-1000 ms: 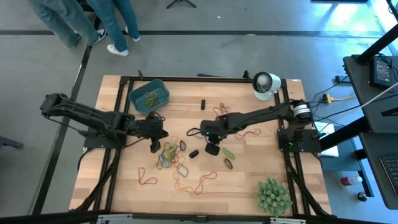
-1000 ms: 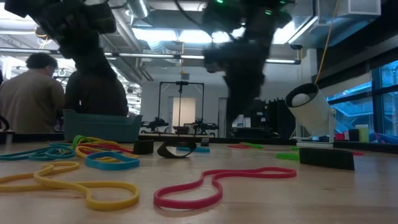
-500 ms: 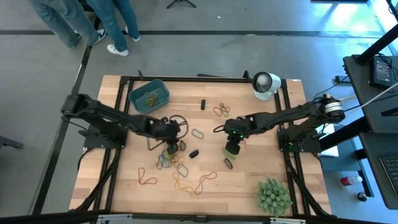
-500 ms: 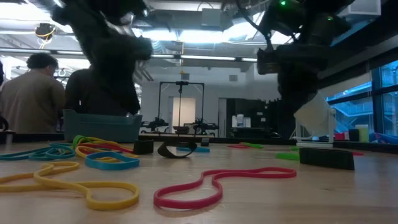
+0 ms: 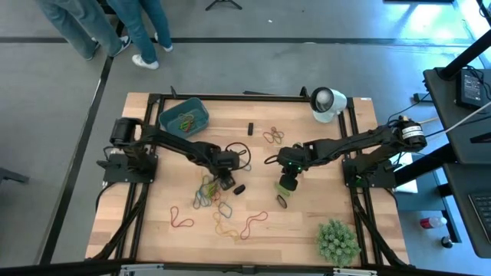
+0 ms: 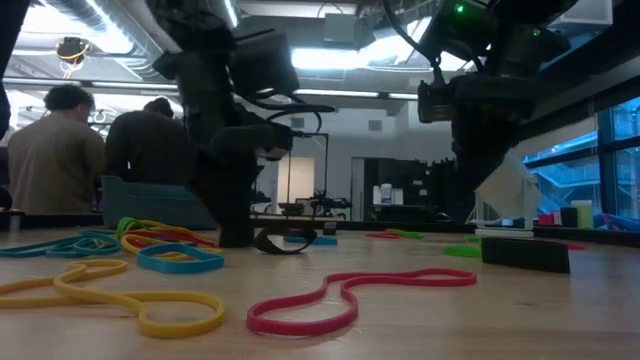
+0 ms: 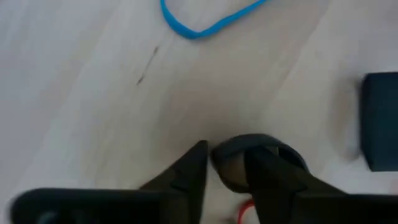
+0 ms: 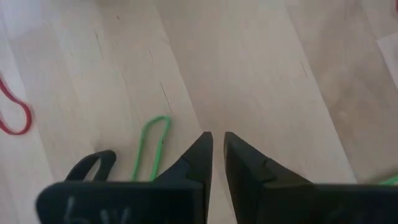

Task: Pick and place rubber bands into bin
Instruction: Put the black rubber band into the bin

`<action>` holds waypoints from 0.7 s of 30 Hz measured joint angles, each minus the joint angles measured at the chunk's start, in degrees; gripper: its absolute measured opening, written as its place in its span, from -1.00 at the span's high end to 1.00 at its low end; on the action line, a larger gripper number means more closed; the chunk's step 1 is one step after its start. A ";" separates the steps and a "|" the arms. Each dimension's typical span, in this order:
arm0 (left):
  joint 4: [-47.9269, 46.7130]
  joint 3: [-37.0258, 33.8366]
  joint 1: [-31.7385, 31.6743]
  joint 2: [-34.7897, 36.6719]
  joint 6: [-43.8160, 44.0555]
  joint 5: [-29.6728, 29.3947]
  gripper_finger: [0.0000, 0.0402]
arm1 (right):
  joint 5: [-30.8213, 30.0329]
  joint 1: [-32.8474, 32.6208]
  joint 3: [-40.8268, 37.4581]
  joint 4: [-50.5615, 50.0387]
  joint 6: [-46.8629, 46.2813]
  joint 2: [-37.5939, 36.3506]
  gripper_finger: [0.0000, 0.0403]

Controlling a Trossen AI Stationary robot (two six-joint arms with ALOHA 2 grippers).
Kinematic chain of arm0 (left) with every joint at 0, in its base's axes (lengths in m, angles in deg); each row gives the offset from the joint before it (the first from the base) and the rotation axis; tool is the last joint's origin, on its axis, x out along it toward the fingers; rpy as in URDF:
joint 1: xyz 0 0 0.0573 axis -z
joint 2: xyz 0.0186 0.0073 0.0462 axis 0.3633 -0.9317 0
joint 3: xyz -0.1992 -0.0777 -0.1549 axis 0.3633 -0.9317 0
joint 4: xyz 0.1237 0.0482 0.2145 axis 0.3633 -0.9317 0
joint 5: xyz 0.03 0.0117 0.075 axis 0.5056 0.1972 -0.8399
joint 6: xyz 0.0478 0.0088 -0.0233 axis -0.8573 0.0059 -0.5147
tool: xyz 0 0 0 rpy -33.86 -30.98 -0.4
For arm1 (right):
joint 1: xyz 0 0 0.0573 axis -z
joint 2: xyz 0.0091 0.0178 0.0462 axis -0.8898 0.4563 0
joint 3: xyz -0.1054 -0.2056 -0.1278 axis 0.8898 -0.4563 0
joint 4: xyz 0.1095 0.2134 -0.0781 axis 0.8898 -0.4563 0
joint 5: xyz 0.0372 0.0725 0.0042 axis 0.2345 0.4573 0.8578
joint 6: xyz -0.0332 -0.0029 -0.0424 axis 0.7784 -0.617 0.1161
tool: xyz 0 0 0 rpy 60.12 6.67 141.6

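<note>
- 2 dark, slender jointed arms, black cables looping along them.
- Left end effector (image 7: 225, 163): black, tapered, pointed fingers.
- Right end effector (image 8: 217, 149): the same black wedge fingers.

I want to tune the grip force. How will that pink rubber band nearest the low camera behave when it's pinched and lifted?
The pink rubber band lies in a wavy, pinched loop flat on the table, so it is probably floppy and would sag and dangle. It looks thin, so likely very light. Being so flat, it may slip past the fingers.
</note>
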 joint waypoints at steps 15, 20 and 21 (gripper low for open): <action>-15.21 5.27 -6.41 11.12 -4.18 -3.09 0.98 | -0.64 -0.02 0.00 0.92 -0.25 0.00 0.77; -21.23 5.25 -11.70 20.14 -10.24 -5.96 0.98 | -6.06 0.72 0.04 6.59 -6.34 0.04 0.77; -22.06 5.25 -13.26 21.68 -11.77 -6.02 0.98 | -6.12 0.93 0.04 7.71 -7.94 0.04 0.77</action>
